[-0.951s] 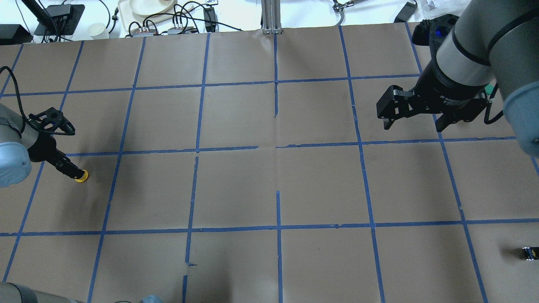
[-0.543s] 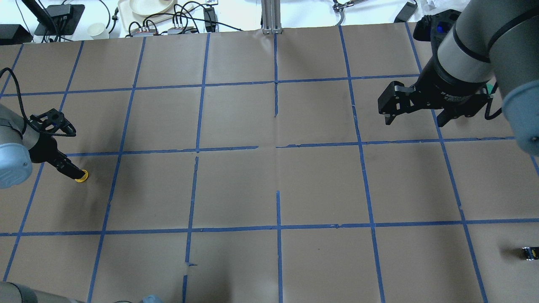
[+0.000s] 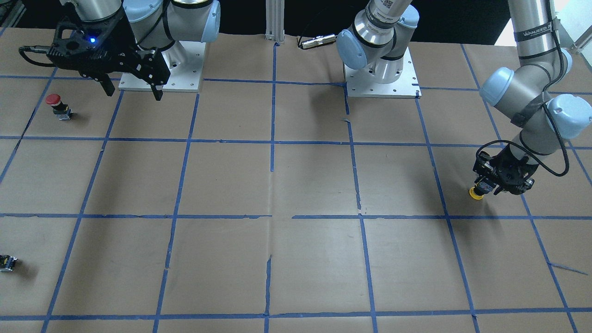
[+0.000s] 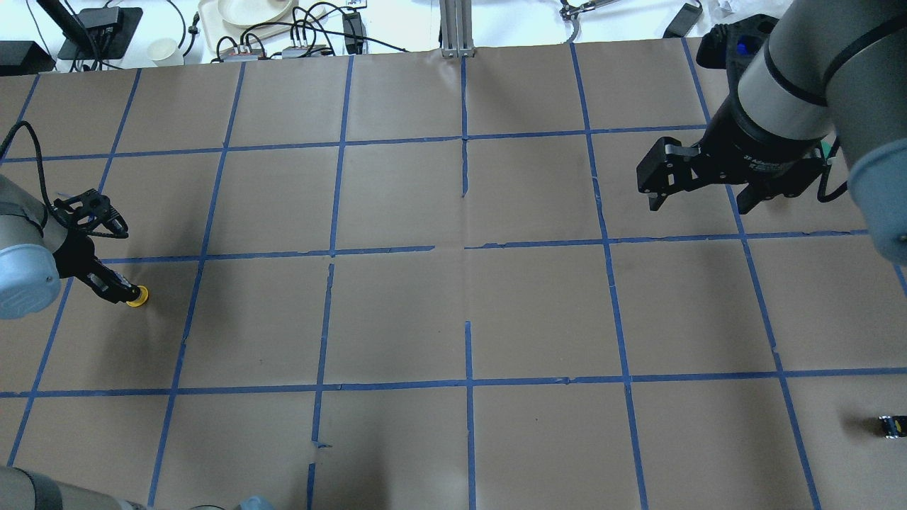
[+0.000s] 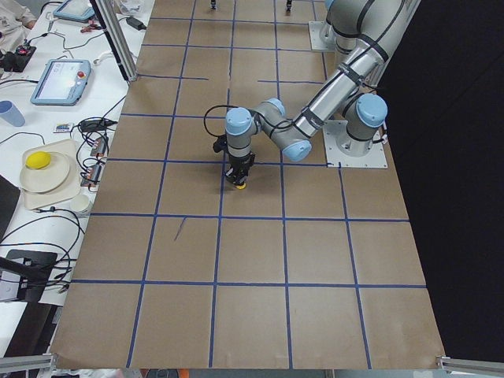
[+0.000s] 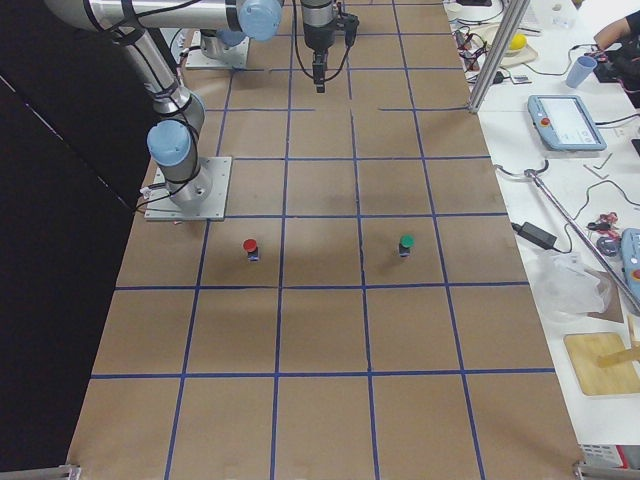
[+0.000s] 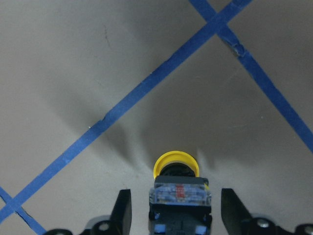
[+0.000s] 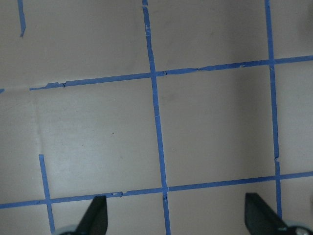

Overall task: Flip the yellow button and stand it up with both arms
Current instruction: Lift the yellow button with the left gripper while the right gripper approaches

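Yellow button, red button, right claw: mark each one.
yellow button [image 3: 475, 194], front-facing view, on its yellow cap.
red button [image 3: 53, 98], front-facing view, on its red cap.
right claw [image 3: 134, 94], front-facing view, midway between its open fingertips.

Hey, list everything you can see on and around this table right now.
yellow button: one, yellow cap, robot's left side, between the left gripper's jaws.
red button: one, red cap, standing, robot's right side.
green button: one, green cap, standing, farther out than the red.
small black part: one, yellow label, right edge.
table: one, brown paper, blue tape grid.
side bench: white, with cables, plates, a teach pendant.
left gripper: black, open around the yellow button.
right gripper: black, open, empty, above the table.
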Motion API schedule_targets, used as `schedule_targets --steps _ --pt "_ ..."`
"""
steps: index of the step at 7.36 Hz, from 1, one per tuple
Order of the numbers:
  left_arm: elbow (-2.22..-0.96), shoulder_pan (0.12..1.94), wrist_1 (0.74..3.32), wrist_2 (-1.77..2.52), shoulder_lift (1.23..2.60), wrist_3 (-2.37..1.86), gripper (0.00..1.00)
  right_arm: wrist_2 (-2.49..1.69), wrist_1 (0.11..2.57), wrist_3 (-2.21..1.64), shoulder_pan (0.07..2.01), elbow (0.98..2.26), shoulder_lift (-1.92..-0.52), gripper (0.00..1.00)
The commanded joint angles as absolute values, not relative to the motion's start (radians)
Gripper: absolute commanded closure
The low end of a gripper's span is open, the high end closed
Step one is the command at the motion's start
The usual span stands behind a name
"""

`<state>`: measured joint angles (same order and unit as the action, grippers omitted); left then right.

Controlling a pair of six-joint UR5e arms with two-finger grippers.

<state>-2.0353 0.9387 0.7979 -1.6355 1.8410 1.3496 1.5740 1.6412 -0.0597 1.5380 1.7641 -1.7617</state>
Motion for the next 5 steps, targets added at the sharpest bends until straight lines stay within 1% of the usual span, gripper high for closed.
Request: schedule_targets --steps 1,3,4,5 --pt "-2.033 0.939 0.804 -1.626 1.836 1.353 0.83 1.562 1.620 -0.055 1.532 1.752 -1.781 0.00" --pt "-1.998 0.952 0.813 -1.568 1.812 1.338 0.88 1.551 1.620 -0.055 1.534 1.753 -1.784 0.00" --pt "-1.970 0.957 0.907 -1.531 1.801 1.316 0.95 1.552 1.620 -0.051 1.534 1.753 -1.789 0.00" --pt "-1.936 0.963 1.036 -1.428 1.789 1.255 0.98 1.555 1.620 -0.051 1.529 1.753 -1.805 0.00"
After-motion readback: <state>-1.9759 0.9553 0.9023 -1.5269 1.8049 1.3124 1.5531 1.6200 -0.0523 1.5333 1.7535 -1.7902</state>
